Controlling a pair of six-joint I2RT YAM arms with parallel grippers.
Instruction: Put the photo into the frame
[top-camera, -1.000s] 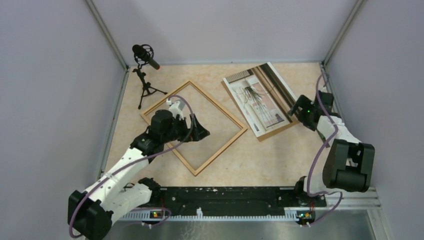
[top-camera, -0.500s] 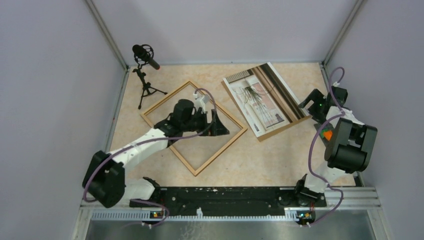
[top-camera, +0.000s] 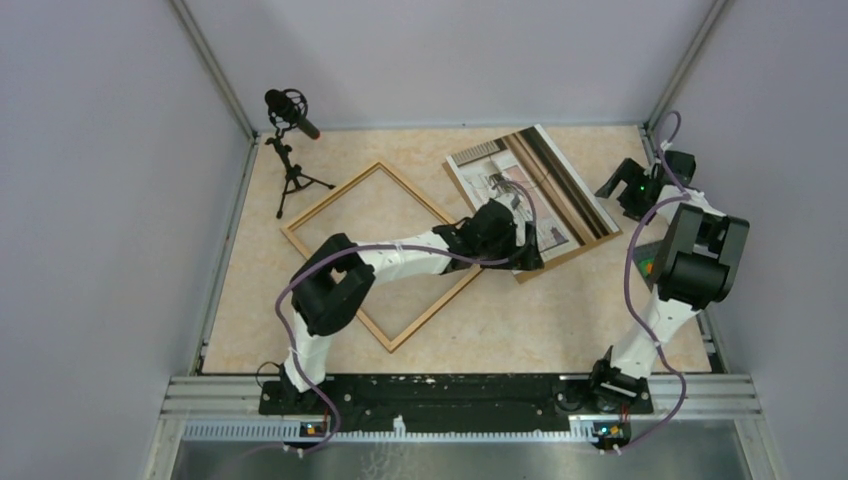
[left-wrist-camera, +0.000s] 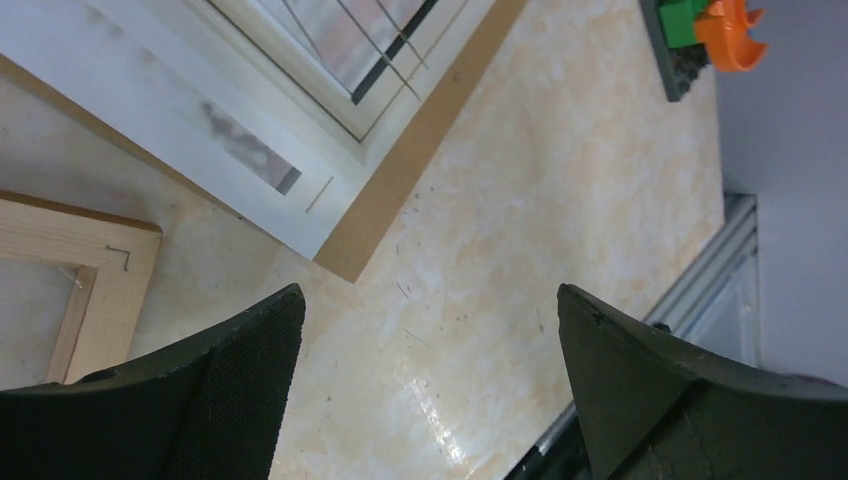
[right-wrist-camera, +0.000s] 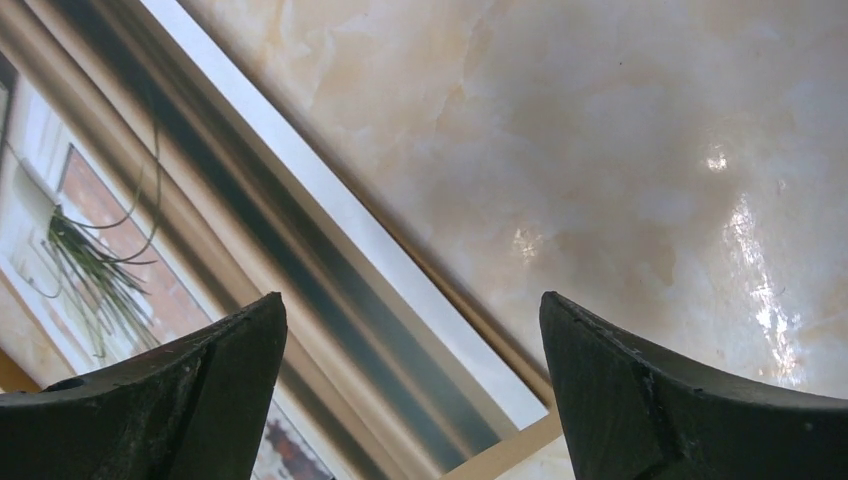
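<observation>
The photo (top-camera: 560, 190) is laid face up on a brown backing board (top-camera: 566, 257). A strip of the board is shown along the photo's near edge. Both are rested askew on the marbled beige desk (top-camera: 520, 320).

The frame (top-camera: 331, 198) is laid flat and turned like a diamond to the left of the photo. Its right corner is placed just beside the photo's near left edge, with a narrow strip of desk seen between them in the left wrist view.

The left end effector (top-camera: 522, 252) is held over the near end of the photo. Its fingers are spread wide and nothing is gripped between them. The print is not touched. Below it the photo's white border (left-wrist-camera: 150, 80), the board's corner (left-wrist-camera: 420, 170) and the frame's corner (left-wrist-camera: 100, 260) are seen.

The right end effector (top-camera: 626, 190) is held off the photo's right edge, also spread wide and gripping nothing. The photo's striped side (right-wrist-camera: 120, 200) and bare desk are seen beneath it.

A microphone on a small tripod (top-camera: 290, 150) is stood beyond the frame, well to the left of the photo. Green and orange blocks (left-wrist-camera: 715, 25) are lain to the photo's near right.
</observation>
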